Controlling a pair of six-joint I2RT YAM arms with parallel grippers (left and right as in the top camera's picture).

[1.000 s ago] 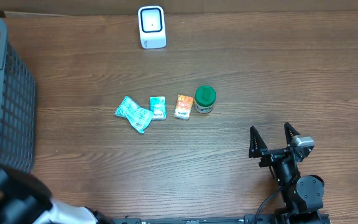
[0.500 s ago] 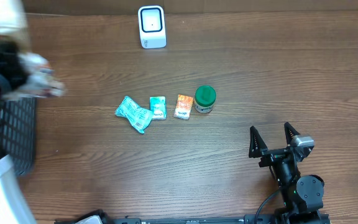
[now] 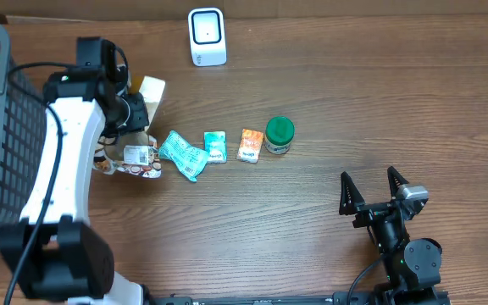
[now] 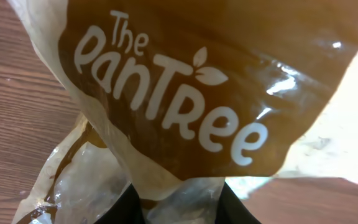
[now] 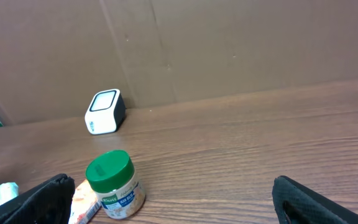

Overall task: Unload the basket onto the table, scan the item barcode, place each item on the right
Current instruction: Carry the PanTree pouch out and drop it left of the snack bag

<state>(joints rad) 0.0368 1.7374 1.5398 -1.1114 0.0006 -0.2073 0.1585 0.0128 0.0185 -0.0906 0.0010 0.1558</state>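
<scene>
On the left side of the table (image 3: 312, 246), the left gripper (image 4: 178, 210) was closed narrowly on a bag (image 4: 166, 93) of brown and clear plastic, printed with the words "The PanTree". In the left wrist view the two dark fingers (image 4: 128, 210) pinched a gathered part of the film between them. The bag filled almost the whole picture, with wood grain behind it.

From overhead, the bag hung under the white arm (image 3: 66, 144). Its lower end, with a white label, was just beside a teal packet (image 3: 182, 155). I could not tell whether this end really rested on the wood. The scanner (image 3: 207, 36) stood at the far edge, apart from the bag.

To the right of the teal packet lay a small teal sachet (image 3: 215, 146), an orange sachet (image 3: 250, 144) and a jar (image 3: 279, 135) with a green lid, all in one row. A grey basket (image 3: 11, 127) stood at the left edge. The right gripper (image 3: 369, 191) was near the right front, its jaws fully apart and holding nothing.
</scene>
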